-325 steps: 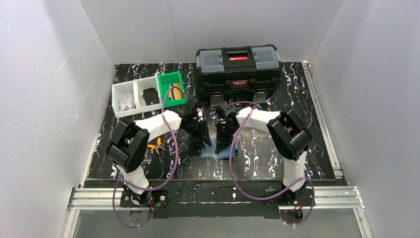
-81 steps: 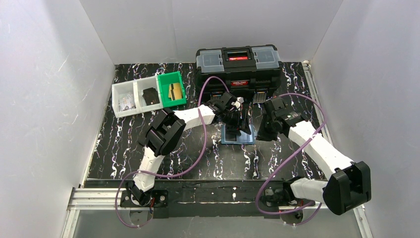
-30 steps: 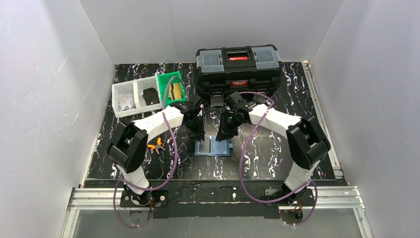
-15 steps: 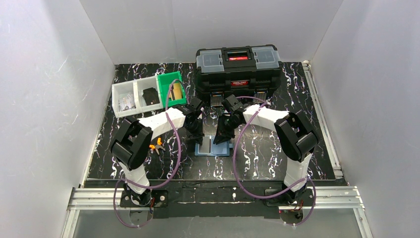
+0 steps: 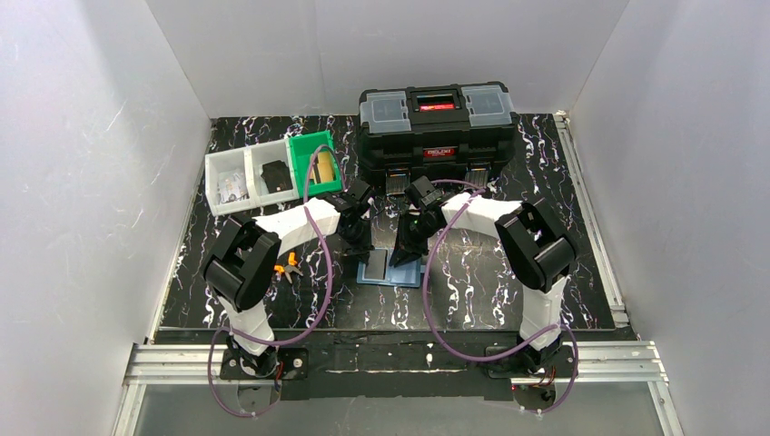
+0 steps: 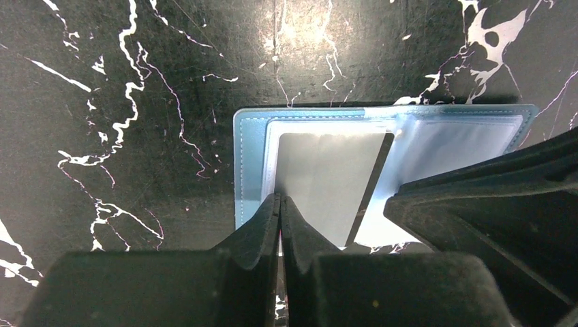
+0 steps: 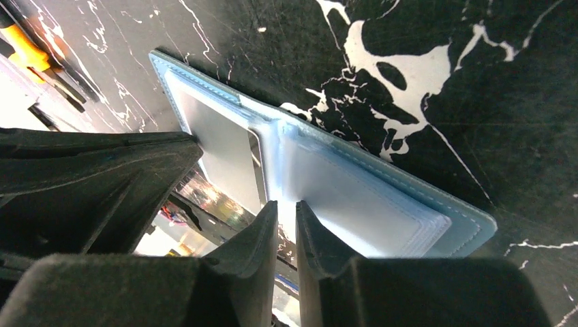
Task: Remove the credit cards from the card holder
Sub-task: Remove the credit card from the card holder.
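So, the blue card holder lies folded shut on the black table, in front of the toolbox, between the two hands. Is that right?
No. The card holder lies open, not folded shut: the left wrist view shows its lighter inner panels and a grey card. It does lie on the black table, in front of the toolbox, between the left hand and right hand.

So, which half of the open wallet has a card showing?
The half by the left fingers: a grey card lies there. The other half, by the right fingers, shows only clear sleeves.
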`<state>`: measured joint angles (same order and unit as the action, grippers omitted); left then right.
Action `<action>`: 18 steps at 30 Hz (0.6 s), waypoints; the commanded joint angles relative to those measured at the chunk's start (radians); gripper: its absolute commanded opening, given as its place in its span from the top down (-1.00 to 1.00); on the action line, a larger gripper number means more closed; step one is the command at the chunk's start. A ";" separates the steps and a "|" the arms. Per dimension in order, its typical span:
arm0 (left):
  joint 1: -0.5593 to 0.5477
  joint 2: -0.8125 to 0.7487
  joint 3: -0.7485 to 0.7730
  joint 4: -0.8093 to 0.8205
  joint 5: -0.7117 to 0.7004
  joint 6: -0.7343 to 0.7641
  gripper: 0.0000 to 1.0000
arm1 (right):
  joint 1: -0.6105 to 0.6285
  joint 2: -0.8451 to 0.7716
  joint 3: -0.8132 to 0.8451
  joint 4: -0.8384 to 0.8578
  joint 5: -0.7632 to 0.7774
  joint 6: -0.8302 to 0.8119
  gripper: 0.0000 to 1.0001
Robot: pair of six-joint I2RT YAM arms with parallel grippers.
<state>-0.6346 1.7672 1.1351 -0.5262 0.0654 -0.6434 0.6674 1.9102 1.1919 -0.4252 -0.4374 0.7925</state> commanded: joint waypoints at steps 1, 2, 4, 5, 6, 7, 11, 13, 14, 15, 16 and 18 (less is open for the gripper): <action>-0.001 0.012 -0.018 -0.015 -0.038 0.006 1.00 | 0.006 0.011 0.021 0.020 -0.027 0.010 0.54; -0.002 0.005 -0.019 -0.015 -0.040 0.005 1.00 | 0.006 0.013 0.021 0.021 -0.028 0.008 0.54; -0.001 -0.011 -0.020 -0.016 -0.048 0.003 0.97 | 0.005 0.020 0.021 0.022 -0.027 0.008 0.54; -0.002 -0.017 -0.018 -0.020 -0.051 0.004 0.95 | 0.005 0.023 0.021 0.022 -0.028 0.007 0.54; -0.001 -0.023 -0.016 -0.024 -0.050 0.004 0.92 | 0.006 0.026 0.021 0.023 -0.029 0.007 0.54; -0.002 -0.028 -0.014 -0.026 -0.051 0.004 0.89 | 0.006 0.030 0.021 0.023 -0.029 0.007 0.54; -0.001 -0.035 -0.002 -0.041 -0.100 0.009 0.81 | 0.006 0.034 0.016 0.024 -0.028 0.005 0.54; -0.001 -0.036 0.000 -0.045 -0.106 0.014 0.80 | 0.006 0.036 0.017 0.023 -0.026 0.004 0.54; 0.001 -0.035 0.002 -0.047 -0.110 0.014 0.79 | 0.006 0.036 0.017 0.020 -0.026 0.002 0.54; 0.000 -0.035 0.003 -0.048 -0.111 0.015 0.79 | 0.006 0.037 0.017 0.019 -0.025 0.001 0.54; 0.000 -0.034 0.004 -0.047 -0.111 0.017 0.79 | 0.006 0.038 0.017 0.018 -0.025 0.000 0.54; 0.002 -0.026 0.007 -0.046 -0.110 0.018 0.79 | 0.006 0.038 0.015 0.019 -0.023 -0.002 0.54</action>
<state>-0.6361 1.7657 1.1351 -0.5320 0.0147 -0.6449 0.6682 1.9327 1.1919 -0.4137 -0.4553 0.8009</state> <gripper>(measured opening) 0.102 0.229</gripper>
